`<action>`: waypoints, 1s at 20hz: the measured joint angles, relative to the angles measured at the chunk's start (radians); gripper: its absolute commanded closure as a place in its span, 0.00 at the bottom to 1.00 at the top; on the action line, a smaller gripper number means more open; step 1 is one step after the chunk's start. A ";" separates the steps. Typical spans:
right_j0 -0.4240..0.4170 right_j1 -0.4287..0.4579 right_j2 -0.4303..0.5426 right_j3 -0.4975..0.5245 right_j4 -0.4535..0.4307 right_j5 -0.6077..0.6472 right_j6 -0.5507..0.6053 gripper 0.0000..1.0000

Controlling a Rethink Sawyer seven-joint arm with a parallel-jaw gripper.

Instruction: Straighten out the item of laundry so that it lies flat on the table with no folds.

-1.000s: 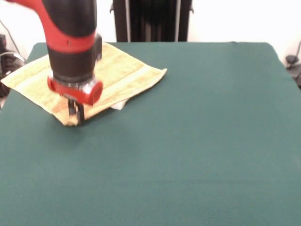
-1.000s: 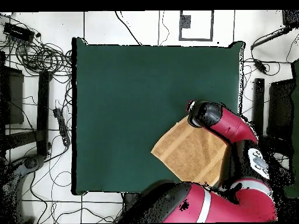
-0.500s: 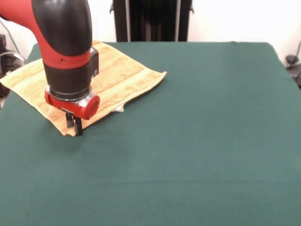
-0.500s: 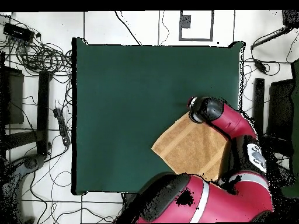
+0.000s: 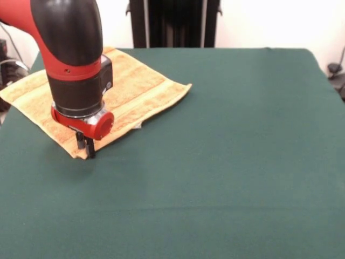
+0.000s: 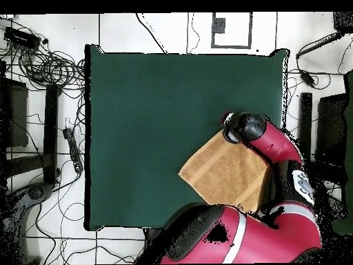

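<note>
Front view, near part of worktop (image 5: 226, 178) bare green. Lower left: tool (image 5: 85, 148) down at nearest towel (image 5: 116, 89) corner, tips together and narrow, seemingly pinching that corner, though contact is hard to confirm. Towel spreads away from tool toward upper left and upper centre of frame, diamond-wise, far-left corner at the worktop edge. Small pale fold peeks under right-hand near edge. Next pull likely toward frame bottom, away from cloth.

No legible text — none anywhere
</note>
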 measured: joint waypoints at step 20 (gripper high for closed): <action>0.087 0.059 -0.013 -0.075 0.218 -0.061 0.009 1.00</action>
